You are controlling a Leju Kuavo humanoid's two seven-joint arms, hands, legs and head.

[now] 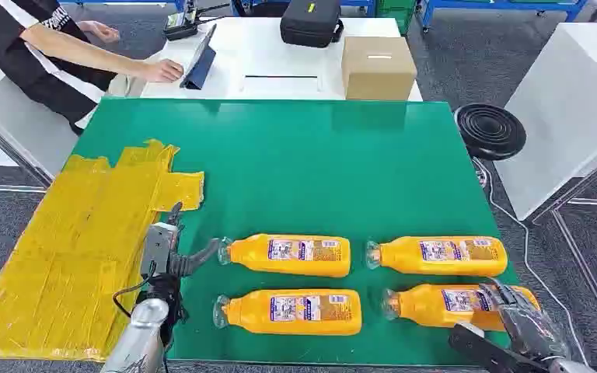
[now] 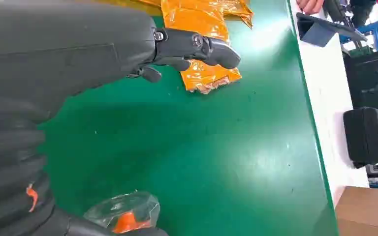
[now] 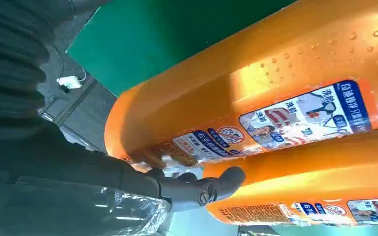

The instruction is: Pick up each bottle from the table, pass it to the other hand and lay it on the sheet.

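Green bench (image 1: 295,171) across the middle, yellow sheet (image 1: 70,249) spread over its left side, wrinkled edge reaching toward the centre. Behind, a white table (image 1: 280,62) carrying a cardboard box (image 1: 378,67) and a black case (image 1: 311,22); a person's arm (image 1: 93,54) resting there by a dark tablet (image 1: 200,61). Black round stool (image 1: 490,130) off to the right.

Four orange bottles lying on their sides in two rows, clear caps pointing left: far-left bottle (image 1: 289,255), far-right bottle (image 1: 439,256), near-left bottle (image 1: 291,311), near-right bottle (image 1: 451,305). None on the sheet yet.

Right hand (image 1: 522,320) down at the base end of the near-right bottle, fingers (image 3: 221,182) against its body in the wrist view; a full grasp — cannot tell from these pictures.

Left hand (image 1: 172,252) hovering between sheet and far-left bottle, fingers (image 2: 211,49) spread, released, holding nothing; a clear cap (image 2: 125,211) just beside it.
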